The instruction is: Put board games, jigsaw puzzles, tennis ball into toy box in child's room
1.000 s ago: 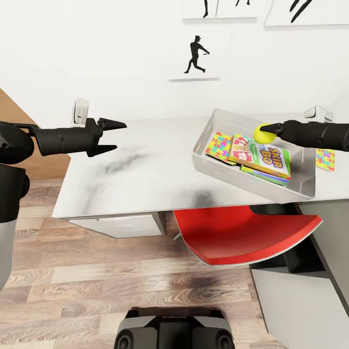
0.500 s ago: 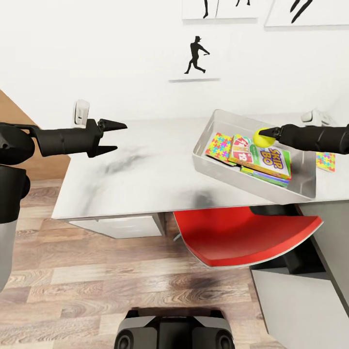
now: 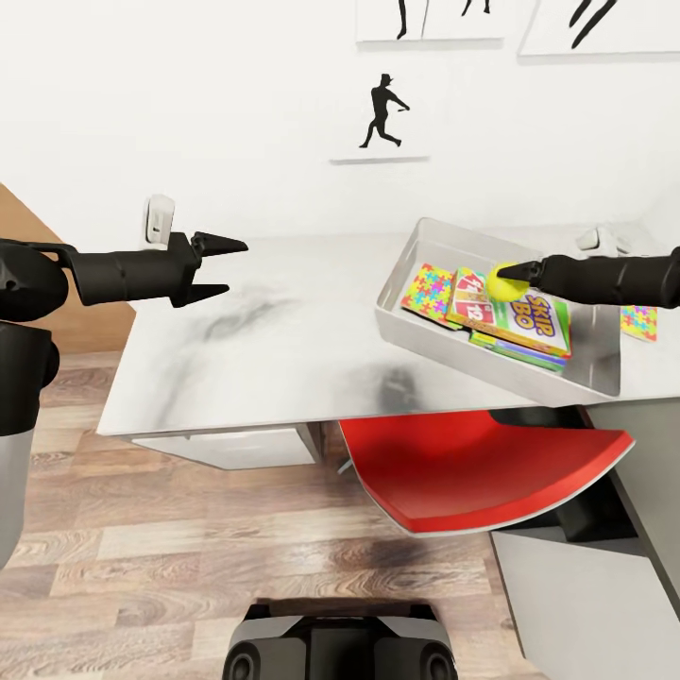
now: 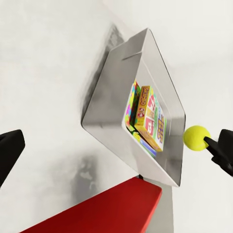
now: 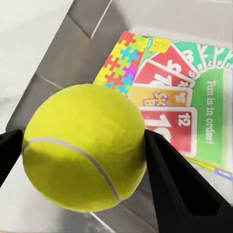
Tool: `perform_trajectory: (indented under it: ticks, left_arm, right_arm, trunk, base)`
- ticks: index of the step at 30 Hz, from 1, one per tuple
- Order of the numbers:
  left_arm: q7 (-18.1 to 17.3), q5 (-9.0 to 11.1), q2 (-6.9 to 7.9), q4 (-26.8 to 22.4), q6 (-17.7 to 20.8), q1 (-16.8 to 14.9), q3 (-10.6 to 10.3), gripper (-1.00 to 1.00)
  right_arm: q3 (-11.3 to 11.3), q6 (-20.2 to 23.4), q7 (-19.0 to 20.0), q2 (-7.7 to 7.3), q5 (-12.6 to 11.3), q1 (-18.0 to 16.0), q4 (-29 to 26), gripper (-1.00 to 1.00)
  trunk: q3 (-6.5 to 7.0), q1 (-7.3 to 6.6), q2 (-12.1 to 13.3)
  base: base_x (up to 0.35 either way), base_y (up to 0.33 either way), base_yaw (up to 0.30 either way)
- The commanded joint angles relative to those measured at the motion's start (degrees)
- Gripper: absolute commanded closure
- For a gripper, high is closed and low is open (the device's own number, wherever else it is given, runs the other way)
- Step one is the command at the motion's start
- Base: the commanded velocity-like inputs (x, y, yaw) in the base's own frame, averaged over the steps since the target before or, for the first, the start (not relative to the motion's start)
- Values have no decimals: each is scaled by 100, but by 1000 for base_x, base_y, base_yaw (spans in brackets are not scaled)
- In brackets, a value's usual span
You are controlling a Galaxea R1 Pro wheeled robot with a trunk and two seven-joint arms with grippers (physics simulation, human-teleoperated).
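While my right gripper pinches the tennis ball above the toy box, I read the stacked games directly beneath | box sits at the desk's right end | left gripper hangs spread, well apart | one jigsaw puzzle lies outside, beyond the box's right rim.

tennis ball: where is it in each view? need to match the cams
Head view: tennis ball right of centre, at the right gripper tips, over the toy box.
Left wrist view: ball at right edge.
Right wrist view: ball between the fingers.
Shared landmark: Skip-Bo box.
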Motion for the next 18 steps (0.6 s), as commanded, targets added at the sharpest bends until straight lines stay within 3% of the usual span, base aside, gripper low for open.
perform_trajectory:
  ticks: [1, 8, 18]
  left_arm:
    - [59, 58, 3, -3, -8, -7, -3, -100]
    - [59, 56, 2, 4, -8, -6, -2, -100]
    - [59, 51, 2, 6, -8, -6, -1, -100]
  right_arm:
    - [100, 0, -73, -48, -171, -18, -4, 100]
    - [510, 0, -73, -233, -516, -40, -6, 100]
    - [820, 0, -73, -465, -652, -32, -15, 100]
  trunk:
    - [-8, 4, -10]
    - [-8, 4, -10]
    - [-8, 4, -10]
  base:
    - [12, 0, 0]
    - [6, 0, 0]
    - [1, 0, 0]
